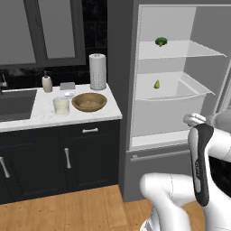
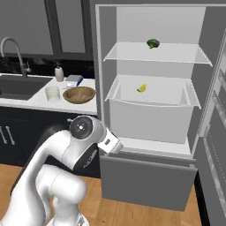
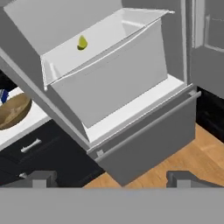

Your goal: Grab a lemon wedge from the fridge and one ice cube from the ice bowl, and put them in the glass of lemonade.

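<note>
Fridge [image 1: 180, 72] stands open, white inside, right of the table [image 1: 36, 117]; its door swung off to the right edge of the right base view.

Two shelves inside. Upper glass shelf [image 2: 154, 53] carries a small dark green broccoli floret [image 2: 152, 43]. Lower shelf is a white bin [image 2: 152, 108], and the lemon wedge [image 2: 141, 88] lies on its top surface, toward the back, at about 11 o'clock of the bin's middle in the right base view. In the hand view the wedge [image 3: 82, 42] sits at roughly 11 o'clock, well apart from the jaws.

Table: white marble top over dark cabinets, sink [image 1: 13, 103] at its left end. Paper towel roll [image 1: 97, 71] upright at the back. Ice bowl [image 1: 89, 102], brown wood, near the table's right end; contents too small to tell. Glass of lemonade [image 1: 61, 105] just beside the bowl at its 9 o'clock, apart from it. Soap bottle [image 1: 47, 82] behind the glass.

Gripper [image 3: 111, 178]: jaws spread wide, nothing between them, hanging in front of the fridge's lower drawer [image 3: 148, 144].
</note>
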Robot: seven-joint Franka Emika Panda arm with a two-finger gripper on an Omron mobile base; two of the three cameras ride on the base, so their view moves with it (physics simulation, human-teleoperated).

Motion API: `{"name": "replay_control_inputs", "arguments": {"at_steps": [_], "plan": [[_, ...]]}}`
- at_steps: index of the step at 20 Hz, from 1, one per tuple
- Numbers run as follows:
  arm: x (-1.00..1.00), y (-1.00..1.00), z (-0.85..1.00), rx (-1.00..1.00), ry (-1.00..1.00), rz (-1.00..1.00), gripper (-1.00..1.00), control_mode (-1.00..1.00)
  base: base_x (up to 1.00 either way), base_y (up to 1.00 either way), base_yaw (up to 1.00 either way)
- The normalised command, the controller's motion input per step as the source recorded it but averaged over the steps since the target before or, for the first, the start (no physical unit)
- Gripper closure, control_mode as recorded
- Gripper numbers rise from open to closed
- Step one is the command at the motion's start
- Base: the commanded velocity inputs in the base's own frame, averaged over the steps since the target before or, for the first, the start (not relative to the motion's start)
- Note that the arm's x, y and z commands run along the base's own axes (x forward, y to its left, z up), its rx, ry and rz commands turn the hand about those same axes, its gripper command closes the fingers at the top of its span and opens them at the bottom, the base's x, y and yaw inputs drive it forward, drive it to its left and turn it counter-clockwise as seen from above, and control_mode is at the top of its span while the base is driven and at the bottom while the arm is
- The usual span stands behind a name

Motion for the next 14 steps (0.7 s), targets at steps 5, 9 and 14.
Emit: {"name": "replay_control_inputs", "arguments": {"at_steps": [5, 9, 14], "plan": [[-0.04, 0.98, -0.15, 0.06, 0.0, -0.09, -1.0, -1.0, 0.0, 0.0, 0.0], [0.0, 0.61, -0.02, -0.03, 0.05, 0.0, -1.0, -1.0, 0.0, 0.0, 0.0], [0.0, 0.19, -0.03, -0.03, 0.05, 0.0, -1.0, -1.0, 0.0, 0.0, 0.0]]}}
